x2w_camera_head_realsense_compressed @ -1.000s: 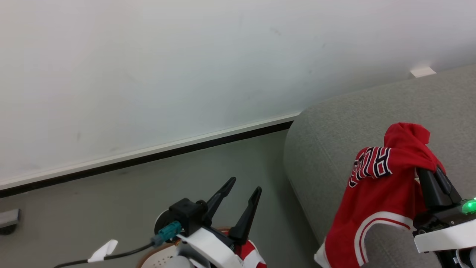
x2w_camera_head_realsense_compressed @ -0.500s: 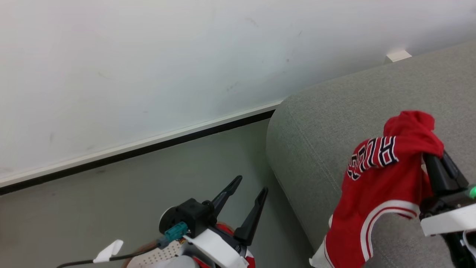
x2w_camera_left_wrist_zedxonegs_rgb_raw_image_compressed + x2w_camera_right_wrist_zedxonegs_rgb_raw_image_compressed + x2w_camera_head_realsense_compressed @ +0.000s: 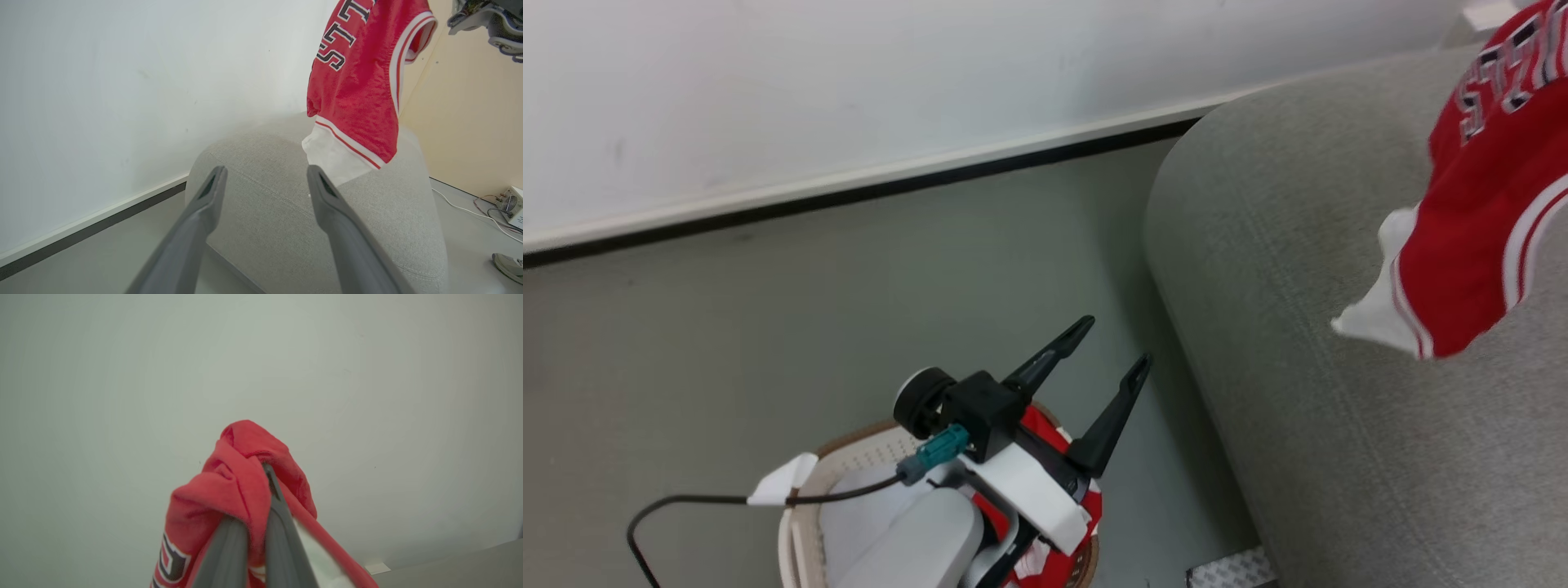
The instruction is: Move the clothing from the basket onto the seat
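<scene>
A red jersey (image 3: 1486, 204) with white bands and block lettering, part of the clothing, hangs in the air above the grey seat (image 3: 1298, 343). Its white hem dangles just over the cushion. My right gripper (image 3: 265, 473) is shut on a bunched fold of this jersey (image 3: 241, 477). In the left wrist view the jersey (image 3: 359, 81) hangs over the seat (image 3: 286, 212). My left gripper (image 3: 1116, 339) stands open above the basket (image 3: 796, 523), beside the seat's left edge, with nothing between its fingers. More red clothing (image 3: 1086, 510) lies in the basket, partly hidden by my left arm.
A white wall with a dark baseboard (image 3: 890, 184) runs behind the grey floor. A black cable (image 3: 686, 500) with a white tag trails from my left wrist. A ridged metal plate (image 3: 1232, 568) lies by the seat's foot. Beyond the seat, a small device (image 3: 510, 206) with wires and a shoe (image 3: 508, 265) are on the floor.
The head camera has tilted down, bringing the basket into view. The jersey held by my right gripper has risen and gone farther right over the seat. My left gripper stays open.
</scene>
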